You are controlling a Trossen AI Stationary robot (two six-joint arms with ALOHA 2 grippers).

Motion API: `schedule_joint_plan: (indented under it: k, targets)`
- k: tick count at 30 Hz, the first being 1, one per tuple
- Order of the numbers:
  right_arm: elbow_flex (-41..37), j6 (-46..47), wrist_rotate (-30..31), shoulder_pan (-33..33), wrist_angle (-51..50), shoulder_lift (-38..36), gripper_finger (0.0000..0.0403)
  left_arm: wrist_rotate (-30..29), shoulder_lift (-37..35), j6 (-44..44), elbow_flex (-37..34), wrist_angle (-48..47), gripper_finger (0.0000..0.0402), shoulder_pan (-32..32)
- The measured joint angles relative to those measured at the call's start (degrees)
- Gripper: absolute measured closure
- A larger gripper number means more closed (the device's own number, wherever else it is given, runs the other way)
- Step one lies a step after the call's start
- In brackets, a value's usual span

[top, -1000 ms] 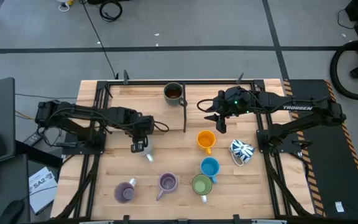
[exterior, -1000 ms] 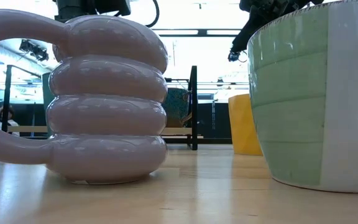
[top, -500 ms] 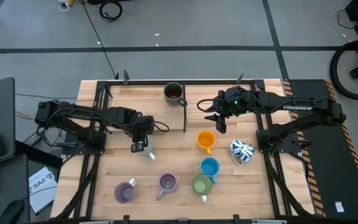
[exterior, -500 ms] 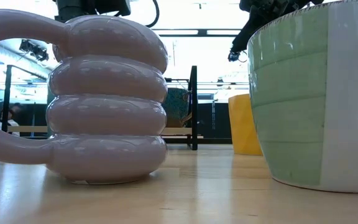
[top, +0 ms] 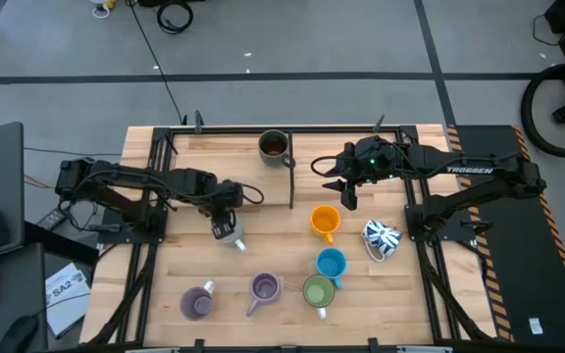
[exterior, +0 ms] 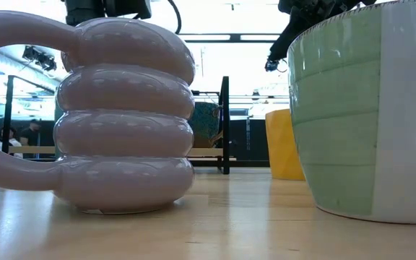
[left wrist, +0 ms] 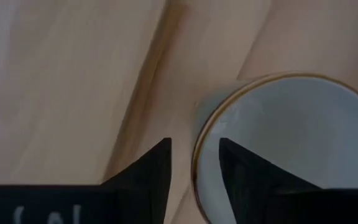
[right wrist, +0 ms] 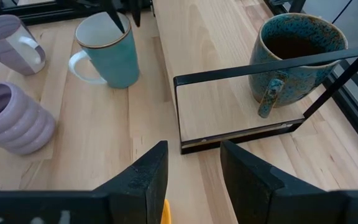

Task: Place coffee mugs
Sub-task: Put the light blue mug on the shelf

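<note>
My left tool [top: 226, 229] sits over the pale teal mug [top: 235, 242], just left of the worktop's [top: 165, 284] centre. Its two fingers [left wrist: 146, 171] stand apart, straddling the gold rim with one inside the cup and one outside, not pinching. I judge I am letting go here because the mug already stands on its base.

Its long axis is vertical, mouth up. From my right wrist, its white handle shows on the side facing the two purple mugs [right wrist: 16, 93].

My right tool [top: 345, 188] waits at about 1 o'clock from centre, open and empty, beside the black divider frame [right wrist: 253, 99]. The speckled dark mug [top: 274, 146] stands at 12 o'clock, behind that frame, out of the working lane.
</note>
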Motion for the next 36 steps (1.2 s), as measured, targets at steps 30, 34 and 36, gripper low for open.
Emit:
schedule_joint_plan:
  k: [30, 34, 36]
  targets:
    - [0.0, -0.17, 0.35, -0.02, -0.02, 0.0, 0.0249, 1.17, 0.24, -21.25, -4.0, 0.13, 0.0345, -0.17]
    - [0.0, -0.17, 0.39, -0.02, -0.02, 0.0, 0.025, 1.04, 0.27, -21.29, -3.72, 0.27, 0.037, -0.15]
    - [0.0, -0.17, 0.4, -0.02, -0.02, 0.0, 0.0249, 0.81, 0.33, -21.23, -3.13, 0.26, 0.037, -0.16]
